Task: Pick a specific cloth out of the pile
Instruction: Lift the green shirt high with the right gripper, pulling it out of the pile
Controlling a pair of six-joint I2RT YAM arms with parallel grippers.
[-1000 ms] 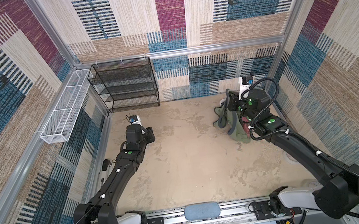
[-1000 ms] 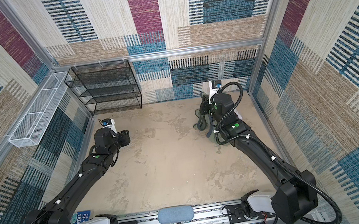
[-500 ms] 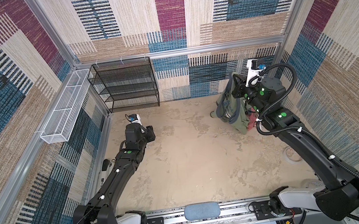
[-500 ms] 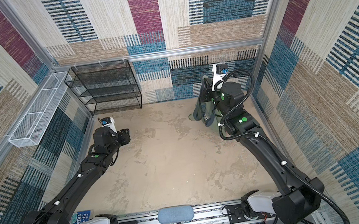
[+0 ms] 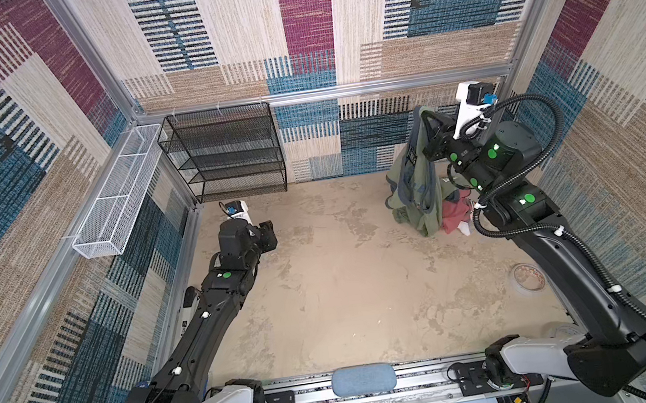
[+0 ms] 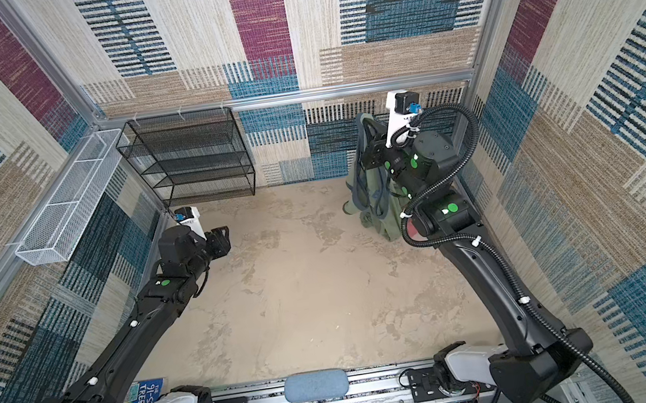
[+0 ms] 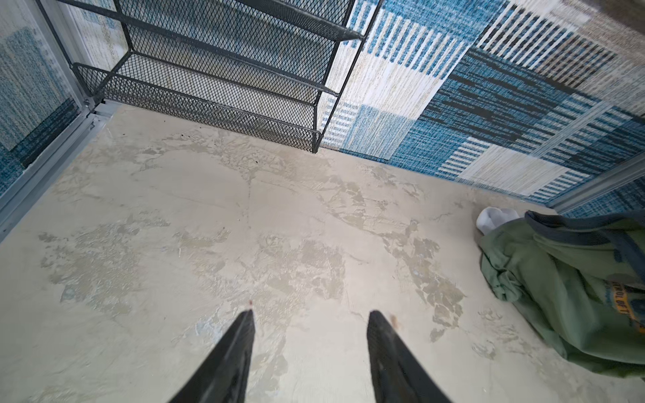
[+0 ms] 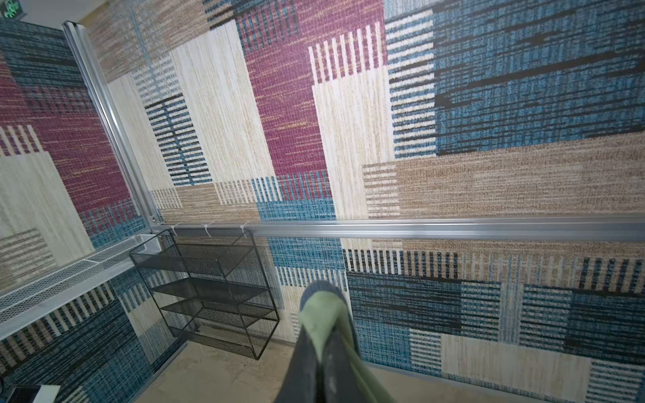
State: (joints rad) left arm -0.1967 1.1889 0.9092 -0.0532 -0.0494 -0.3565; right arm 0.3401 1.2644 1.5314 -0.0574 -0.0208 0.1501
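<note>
Two claws: the left claw (image 7: 310, 314) stands partly open with nothing between its tips, over the bare table (image 5: 345, 292); the right claw (image 8: 324, 335) is pinched tight on the cloth (image 8: 321, 310).
Cloth position: olive-green with grey-blue bands, it hangs from the right claw's tips down to the table below and bunches there, well apart from the left claw.
Heap: the pile (image 5: 457, 217) shows rust-red on the table under the right claw's arm, touching the cloth's lower end.
Left wrist view only: a white garment (image 7: 492, 218) lies just behind the cloth; a yellow print (image 7: 624, 307) on the cloth reads in part "ROL OF T".
Tape roll (image 5: 527, 278): seen in a top view only, on the table beside the right arm.
Book (image 6: 146, 393): seen in a top view only, by the left arm's base; the cover reads "91-ST" and "TREEH".
Cloth label: a small dark label (image 5: 411, 155) sits below the right claw, too small to read.
</note>
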